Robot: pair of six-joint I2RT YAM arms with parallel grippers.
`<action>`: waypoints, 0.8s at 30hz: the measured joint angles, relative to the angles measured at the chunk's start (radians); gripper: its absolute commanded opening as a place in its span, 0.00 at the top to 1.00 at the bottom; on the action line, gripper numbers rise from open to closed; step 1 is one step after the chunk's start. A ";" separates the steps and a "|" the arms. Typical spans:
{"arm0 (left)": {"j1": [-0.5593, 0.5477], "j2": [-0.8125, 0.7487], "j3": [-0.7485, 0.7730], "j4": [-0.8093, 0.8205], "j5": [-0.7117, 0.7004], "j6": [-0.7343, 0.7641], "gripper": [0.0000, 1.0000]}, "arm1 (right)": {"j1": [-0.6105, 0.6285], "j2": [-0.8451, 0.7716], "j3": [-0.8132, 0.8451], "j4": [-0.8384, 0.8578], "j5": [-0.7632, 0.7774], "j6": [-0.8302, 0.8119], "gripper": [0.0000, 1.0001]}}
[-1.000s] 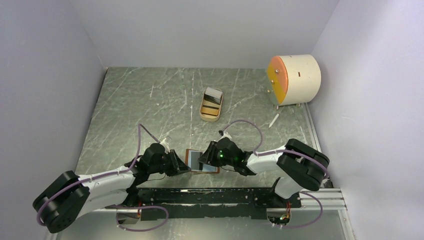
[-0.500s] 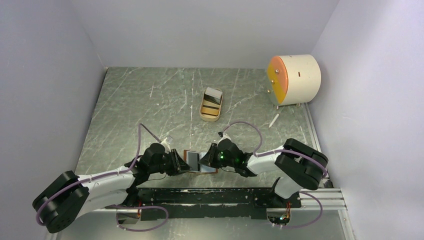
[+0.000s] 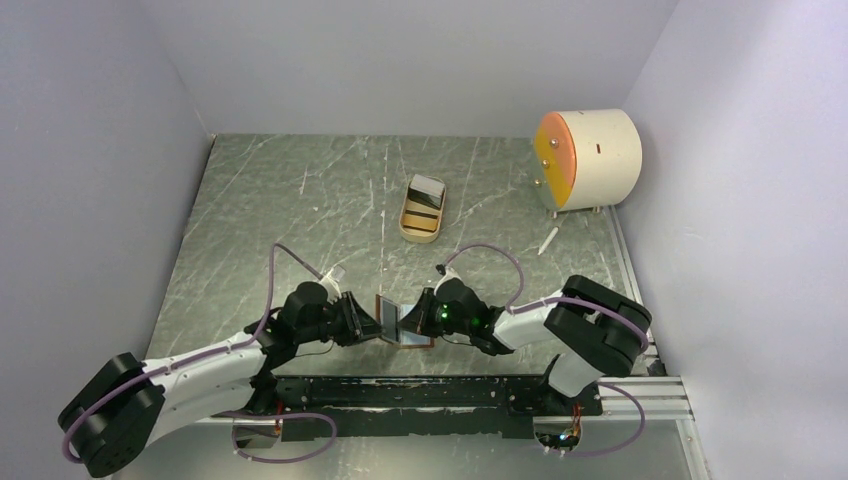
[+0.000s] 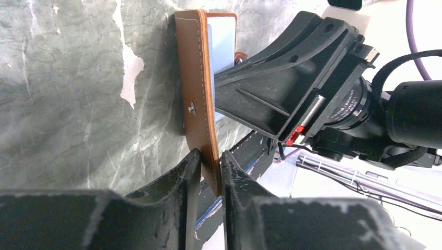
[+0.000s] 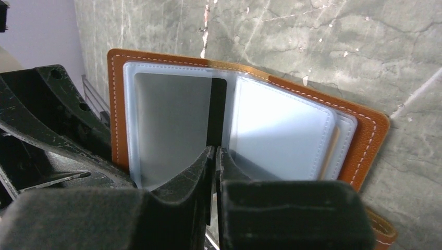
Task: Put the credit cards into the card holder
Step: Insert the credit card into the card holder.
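The step in hand is opening and steadying the card holder so it can take a card; no card is being carried. The left pincer is clamped narrow on the lower edge of the leather cover, holding the left side of the open card holder tilted up over the table, near the front. The right pincer is also nearly closed, with its tips at the clear sleeves inside. It appears to nip the edge of one sleeve leaf, though the view is too tight to be sure.

The credit cards lie in the tan tray, well apart from both arms, toward the back of the table. I judge the next move calls for one pincer to let go and reach for a card while the other keeps the card holder spread. The two pincers stand almost nose to nose, and the black rail runs just in front of them, so room is tight here. There is more open table toward the tray.
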 measured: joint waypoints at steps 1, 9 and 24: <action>0.000 0.002 0.000 0.002 0.002 -0.005 0.79 | 0.000 0.004 -0.001 0.001 0.000 0.000 0.93; 0.001 0.042 0.009 -0.003 0.007 -0.009 0.91 | -0.008 0.014 -0.006 0.006 -0.001 -0.005 0.90; 0.029 0.021 0.026 -0.012 0.009 0.029 0.68 | -0.008 -0.003 -0.020 0.002 0.005 -0.028 0.91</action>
